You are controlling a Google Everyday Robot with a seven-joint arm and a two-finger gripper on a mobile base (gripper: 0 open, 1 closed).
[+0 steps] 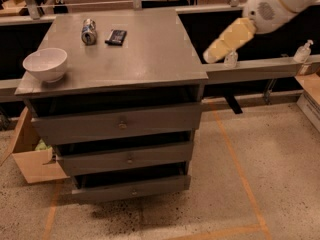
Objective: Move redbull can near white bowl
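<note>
Redbull can (89, 31) left of packet (116, 36), bowl (45, 64) front-left on cabinet (150, 59), claw (212, 54) off right edge

My one arm (272, 4) reaches in from the upper right corner of the camera view. Its upper part is a white, rounded segment. From there a pale yellow segment slants down and toward the left of the view. The gripper (211, 55) is at the low end of that slant. It hangs in the air just past the right edge of the surface (150, 59), not over it.
</note>
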